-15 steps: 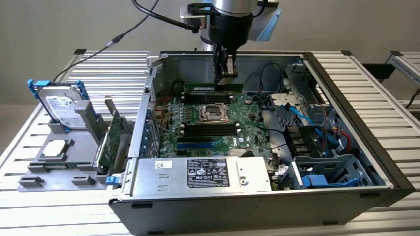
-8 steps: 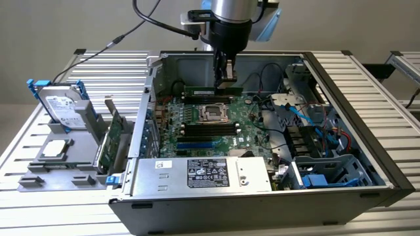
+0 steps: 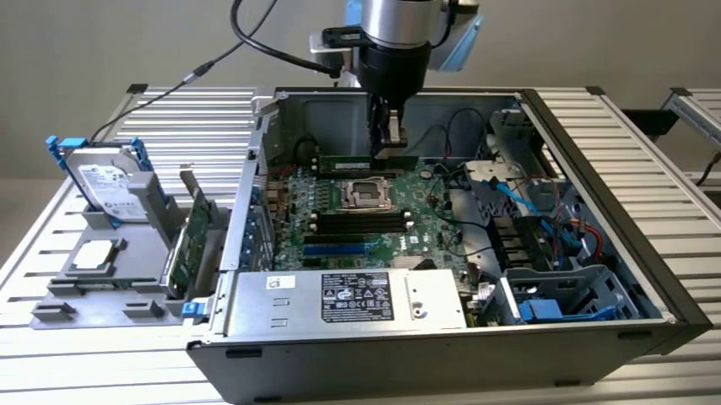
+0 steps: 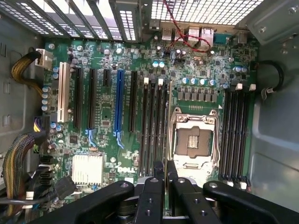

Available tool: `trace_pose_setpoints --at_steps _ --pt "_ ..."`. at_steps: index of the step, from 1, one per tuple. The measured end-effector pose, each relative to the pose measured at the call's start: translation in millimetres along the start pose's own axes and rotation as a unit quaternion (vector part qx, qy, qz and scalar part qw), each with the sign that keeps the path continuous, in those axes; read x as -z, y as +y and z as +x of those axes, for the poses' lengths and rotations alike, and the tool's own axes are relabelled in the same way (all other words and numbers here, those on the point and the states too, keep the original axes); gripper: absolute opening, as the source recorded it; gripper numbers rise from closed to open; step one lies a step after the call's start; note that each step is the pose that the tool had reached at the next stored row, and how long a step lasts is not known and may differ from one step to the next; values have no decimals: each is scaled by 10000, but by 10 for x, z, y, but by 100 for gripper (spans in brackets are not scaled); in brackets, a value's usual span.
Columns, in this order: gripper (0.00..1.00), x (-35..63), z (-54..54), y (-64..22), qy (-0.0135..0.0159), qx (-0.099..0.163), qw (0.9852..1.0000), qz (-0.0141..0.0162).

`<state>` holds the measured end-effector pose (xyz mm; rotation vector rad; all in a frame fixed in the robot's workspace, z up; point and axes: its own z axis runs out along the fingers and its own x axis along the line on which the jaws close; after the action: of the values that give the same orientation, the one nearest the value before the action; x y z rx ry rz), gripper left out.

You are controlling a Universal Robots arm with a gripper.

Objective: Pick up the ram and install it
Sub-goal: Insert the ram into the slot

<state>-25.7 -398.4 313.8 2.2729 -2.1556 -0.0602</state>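
Matt green-board ram, dull grey sheet-metal case

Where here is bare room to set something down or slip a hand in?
Bare slatted table shows on the camera side of the grey holder, at the exterior view's left, and past the case's wall at that view's right. Inside the case it is crowded: cables, a drive cage, and the fingers gripping the ram over the motherboard.

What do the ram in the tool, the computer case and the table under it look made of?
The ram: a thin green circuit board, likely fibreglass laminate, with a matte finish. The computer case: sheet metal, seemingly steel, dark paint outside and bare grey inside; its thin folded edges suggest this. The table: pale ribbed slats with a satin sheen, probably aluminium.
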Motion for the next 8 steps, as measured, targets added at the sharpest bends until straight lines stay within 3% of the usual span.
trace_pose_setpoints --at_steps 5,8 --pt "14 -36 8 18 108 -4 9999 5" --pt "14 -82 9 22 142 -5 9999 6"
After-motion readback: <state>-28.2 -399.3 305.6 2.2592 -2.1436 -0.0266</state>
